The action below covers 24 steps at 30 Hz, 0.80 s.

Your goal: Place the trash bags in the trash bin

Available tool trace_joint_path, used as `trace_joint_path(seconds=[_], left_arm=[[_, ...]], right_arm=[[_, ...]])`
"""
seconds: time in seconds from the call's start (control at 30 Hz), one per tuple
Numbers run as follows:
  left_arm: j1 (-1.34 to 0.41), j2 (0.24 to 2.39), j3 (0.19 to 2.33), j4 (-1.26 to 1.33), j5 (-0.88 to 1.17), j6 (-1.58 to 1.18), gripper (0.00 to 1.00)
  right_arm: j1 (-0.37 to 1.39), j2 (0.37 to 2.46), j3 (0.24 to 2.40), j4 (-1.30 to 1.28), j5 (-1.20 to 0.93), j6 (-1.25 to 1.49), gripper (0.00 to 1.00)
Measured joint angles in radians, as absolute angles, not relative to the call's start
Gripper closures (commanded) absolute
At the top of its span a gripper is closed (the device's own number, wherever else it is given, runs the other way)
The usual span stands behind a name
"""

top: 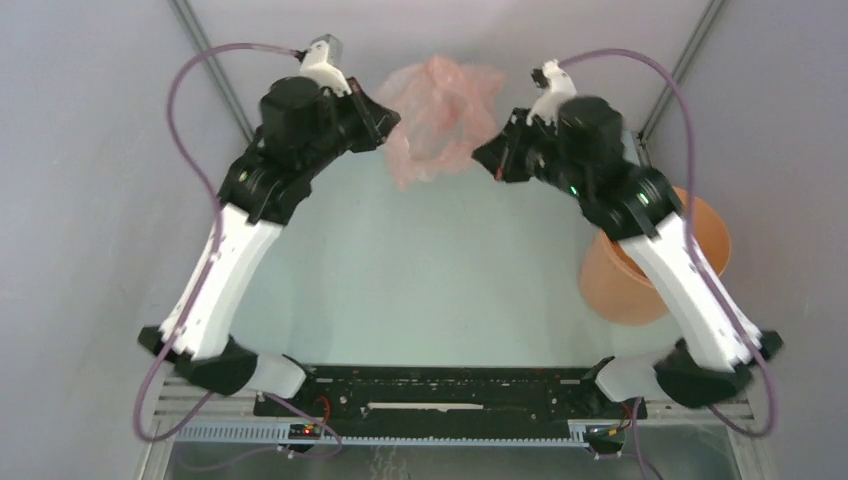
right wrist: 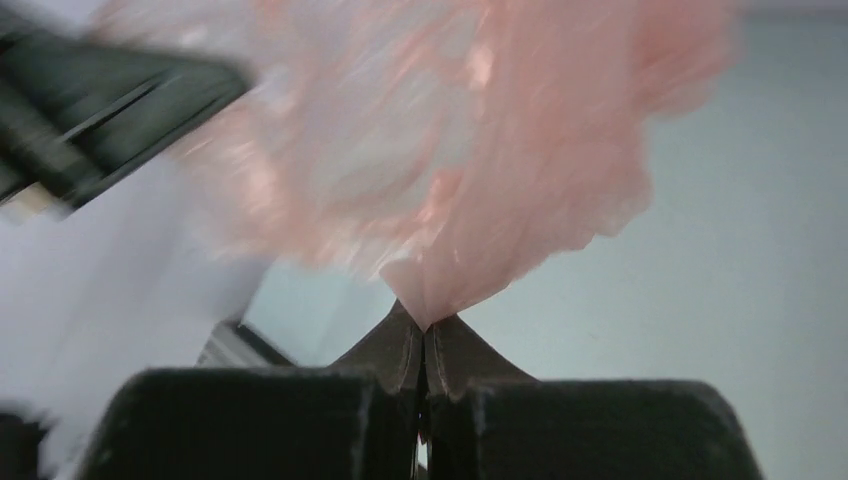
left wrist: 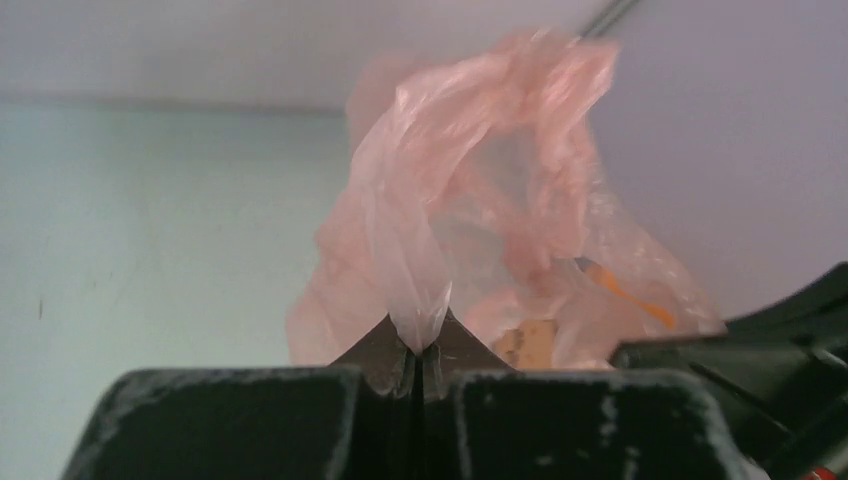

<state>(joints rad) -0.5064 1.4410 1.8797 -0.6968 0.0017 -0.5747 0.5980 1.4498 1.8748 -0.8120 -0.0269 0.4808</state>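
The pale-pink translucent trash bag (top: 438,115) hangs crumpled between my two grippers at the far middle of the table. My left gripper (top: 392,120) is shut on the bag's left edge; its wrist view shows a pinch of film (left wrist: 420,325) caught between the closed tips. On the other side my right gripper (top: 482,152) is shut on the bag's right edge, the film (right wrist: 440,290) pinched at its tips. The orange-tan trash bin (top: 648,262) stands at the right, partly hidden behind my right arm. Something orange (left wrist: 625,295) shows through the film.
Grey walls with metal frame bars (top: 210,60) close in the table at the back and sides. The pale green tabletop (top: 420,270) stretches between my arms. My arm bases and a black rail (top: 450,395) line the near edge.
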Motion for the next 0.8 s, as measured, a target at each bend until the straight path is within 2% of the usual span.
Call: trace_joint_path(seconds=[0.07, 0.13, 0.2, 0.27, 0.37, 0.5, 0.57, 0.7, 0.8], left_arm=[[-0.575, 1.385, 1.917, -0.657, -0.047, -0.511, 0.96], [-0.664, 1.246, 1.814, -0.586, -0.078, -0.457, 0.99], [-0.697, 1.105, 1.649, -0.545, -0.094, -0.453, 1.00], [-0.656, 0.961, 1.448, -0.522, -0.133, -0.487, 1.00], [-0.592, 0.899, 1.186, -0.517, -0.149, -0.574, 1.00], [-0.561, 1.019, 0.847, -0.559, -0.098, -0.685, 1.00], [-0.559, 1.053, 0.741, -0.631, -0.067, -0.725, 1.00], [-0.533, 1.050, 0.811, -0.687, -0.013, -0.754, 1.00], [-0.479, 1.142, 1.083, -0.716, 0.048, -0.756, 1.00]], right_arm=[[0.702, 1.334, 1.856, -0.738, 0.008, 0.430, 1.00], [0.795, 1.171, 1.731, -0.628, 0.012, 0.408, 1.00], [0.793, 1.016, 1.581, -0.570, -0.003, 0.417, 1.00], [0.714, 0.929, 1.455, -0.535, -0.017, 0.442, 1.00], [0.665, 0.960, 1.285, -0.539, -0.049, 0.469, 1.00], [0.669, 1.166, 1.055, -0.602, -0.113, 0.493, 1.00], [0.677, 1.235, 0.973, -0.669, -0.146, 0.504, 1.00], [0.680, 1.253, 1.013, -0.765, -0.209, 0.516, 1.00], [0.656, 1.276, 1.210, -0.801, -0.247, 0.521, 1.00]])
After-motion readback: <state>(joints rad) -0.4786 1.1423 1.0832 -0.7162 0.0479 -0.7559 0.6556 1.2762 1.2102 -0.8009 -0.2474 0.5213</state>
